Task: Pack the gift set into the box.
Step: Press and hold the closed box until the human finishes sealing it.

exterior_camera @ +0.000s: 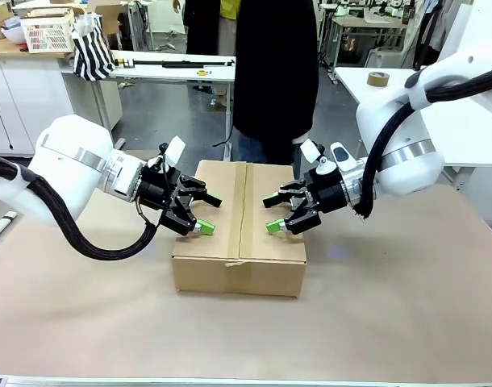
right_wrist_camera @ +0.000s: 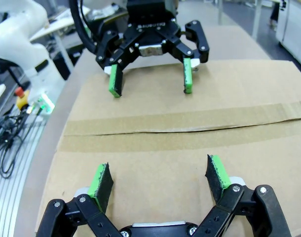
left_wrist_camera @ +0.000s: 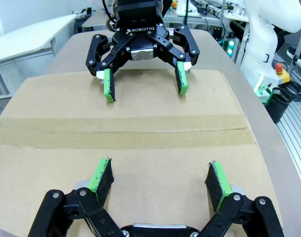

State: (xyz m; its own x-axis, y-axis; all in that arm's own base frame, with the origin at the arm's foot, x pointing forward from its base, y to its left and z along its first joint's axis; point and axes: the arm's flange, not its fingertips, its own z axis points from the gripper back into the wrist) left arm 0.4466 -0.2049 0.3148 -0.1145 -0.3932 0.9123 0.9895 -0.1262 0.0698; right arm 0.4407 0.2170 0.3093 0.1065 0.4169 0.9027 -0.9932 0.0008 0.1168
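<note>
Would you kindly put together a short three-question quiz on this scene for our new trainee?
1. True or false: the box has its top flaps standing open.
2. Multiple choice: the left gripper is A) shut on the box, B) open over the box top, C) shut, holding nothing.
3. Fill in: the brown strip along the box's seam, running between the left gripper and the right gripper, is ____.
Key: 1 false, the flaps lie closed; 2 B; 3 tape.
</note>
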